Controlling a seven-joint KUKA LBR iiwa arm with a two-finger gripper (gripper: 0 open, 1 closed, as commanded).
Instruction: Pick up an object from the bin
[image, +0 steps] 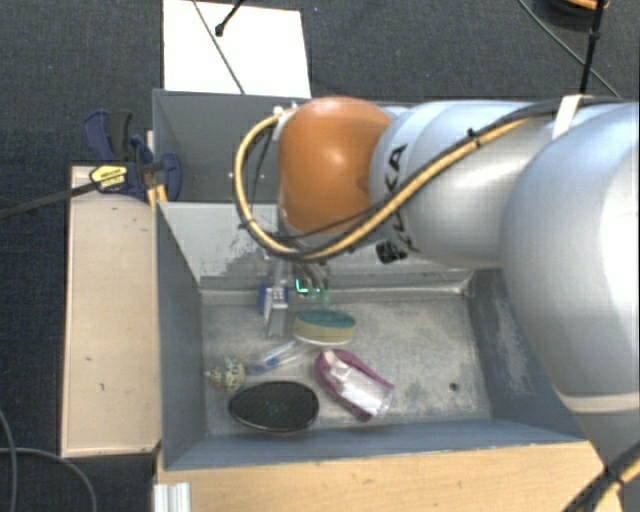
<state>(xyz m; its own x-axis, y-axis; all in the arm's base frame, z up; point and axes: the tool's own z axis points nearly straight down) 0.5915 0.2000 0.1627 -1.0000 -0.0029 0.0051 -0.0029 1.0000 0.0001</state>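
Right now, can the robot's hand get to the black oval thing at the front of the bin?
Probably yes. The black oval thing lies uncovered on the bin floor. The hand hangs further back, by the round teal pad, and nothing tall stands between them.

Everything in the bin (430, 350) is sitting in the left and middle of its floor. A round pad (324, 325) is lying nearest the far wall, with the gripper (283, 312) hanging just beside it on its left. Toward the near wall, a ball (226, 376), an oval brush (273, 406) and a packet (352, 383) are lying left to right. A thin stick (272, 357) is resting between pad and brush.
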